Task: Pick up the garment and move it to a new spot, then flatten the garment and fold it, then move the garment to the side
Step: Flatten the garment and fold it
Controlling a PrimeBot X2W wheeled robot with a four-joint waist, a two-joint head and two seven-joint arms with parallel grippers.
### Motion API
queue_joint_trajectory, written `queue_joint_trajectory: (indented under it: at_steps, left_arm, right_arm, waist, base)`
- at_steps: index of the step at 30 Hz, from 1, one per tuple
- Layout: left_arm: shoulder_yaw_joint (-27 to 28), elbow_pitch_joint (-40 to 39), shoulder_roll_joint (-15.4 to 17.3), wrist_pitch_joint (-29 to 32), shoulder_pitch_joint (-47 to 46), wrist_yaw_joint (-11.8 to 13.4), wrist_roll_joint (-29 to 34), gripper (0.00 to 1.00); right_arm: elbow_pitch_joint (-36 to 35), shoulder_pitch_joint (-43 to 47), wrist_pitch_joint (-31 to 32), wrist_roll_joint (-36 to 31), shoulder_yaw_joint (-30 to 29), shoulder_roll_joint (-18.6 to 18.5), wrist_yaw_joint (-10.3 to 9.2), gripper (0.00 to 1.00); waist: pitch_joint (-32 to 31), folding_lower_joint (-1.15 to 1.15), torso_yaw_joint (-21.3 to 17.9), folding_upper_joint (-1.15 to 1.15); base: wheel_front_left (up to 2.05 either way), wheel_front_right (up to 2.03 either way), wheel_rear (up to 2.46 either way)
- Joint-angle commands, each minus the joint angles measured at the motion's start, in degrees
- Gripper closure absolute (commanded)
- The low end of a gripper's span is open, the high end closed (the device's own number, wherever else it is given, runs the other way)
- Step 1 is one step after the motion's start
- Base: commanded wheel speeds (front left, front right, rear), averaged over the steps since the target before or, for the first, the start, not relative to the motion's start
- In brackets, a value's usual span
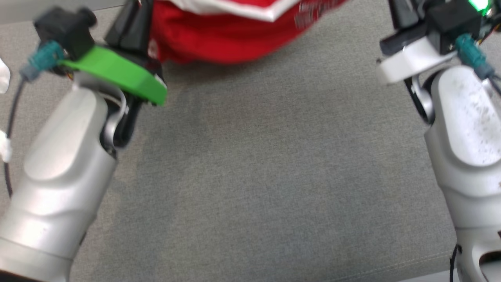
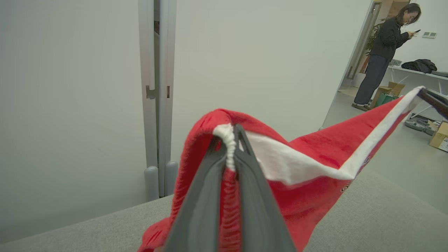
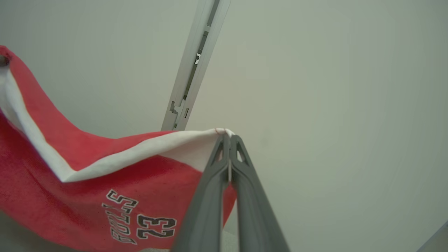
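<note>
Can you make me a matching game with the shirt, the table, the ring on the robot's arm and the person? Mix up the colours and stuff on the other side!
Things:
1. garment
2. table
3. ring on the left wrist
4. person

Match with:
a. green
b. red with white trim
c. grey
d. dark clothes, standing far off

Pairs: 1-b, 2-c, 3-a, 4-d
</note>
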Motion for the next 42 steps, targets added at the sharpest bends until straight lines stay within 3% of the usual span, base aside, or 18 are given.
queue_joint_trajectory:
  at_steps: [1, 6, 16, 23, 28, 34, 42]
  left_arm:
    - [0.39, -0.84, -0.12, -0.53, 2.13, -0.32, 0.14, 1.00]
    - [1.94, -7.19, -1.46, -0.43, 12.14, -0.40, 2.76, 1.00]
    - [3.86, -20.96, -0.45, -0.43, 29.96, -0.38, 5.92, 1.00]
    - [6.25, -28.68, -2.18, -0.40, 42.22, 0.01, 4.85, 1.00]
    - [5.98, -30.20, -3.81, -0.37, 47.99, 0.90, 3.46, 1.00]
    - [4.50, -25.76, -7.35, -0.15, 49.12, 1.64, 2.12, 1.00]
    - [7.06, -18.43, -13.07, -0.41, 43.77, 1.06, -2.66, 1.00]
  right_arm:
    - [-0.38, 2.03, -0.41, 0.46, 0.05, -0.33, -0.08, 1.00]
    - [-4.18, 11.61, -0.54, 2.52, -0.55, -0.27, -0.07, 1.00]
    - [-16.79, 32.98, -0.26, 4.02, -3.76, 0.12, -0.07, 1.00]
    - [-31.87, 45.33, 5.62, 2.96, -7.28, 0.04, -0.07, 1.00]
    - [-37.65, 49.52, 9.65, 2.36, -9.10, -0.36, -0.08, 1.00]
    - [-32.44, 45.97, 12.31, 2.70, -8.40, -2.62, -0.08, 1.00]
    - [-19.52, 30.52, 12.77, 3.59, -3.77, -8.22, -0.08, 1.00]
  waist:
    - [-0.29, -0.01, 0.15, 0.00]
    - [-2.25, -0.01, 0.82, 0.00]
    - [-9.73, -0.01, 0.22, 0.00]
    - [-13.50, -0.01, 0.10, 0.00]
    - [-12.73, -0.01, 1.42, 0.00]
    - [-8.83, -0.01, 4.73, 0.00]
    - [-2.51, -0.01, 9.77, 0.00]
  base:
    - [0.00, 0.00, 0.00]
    - [0.00, 0.00, 0.00]
    - [0.00, 0.00, 0.00]
    - [0.00, 0.00, 0.00]
    - [0.00, 0.00, 0.00]
    - [0.00, 0.00, 0.00]
    - [0.00, 0.00, 0.00]
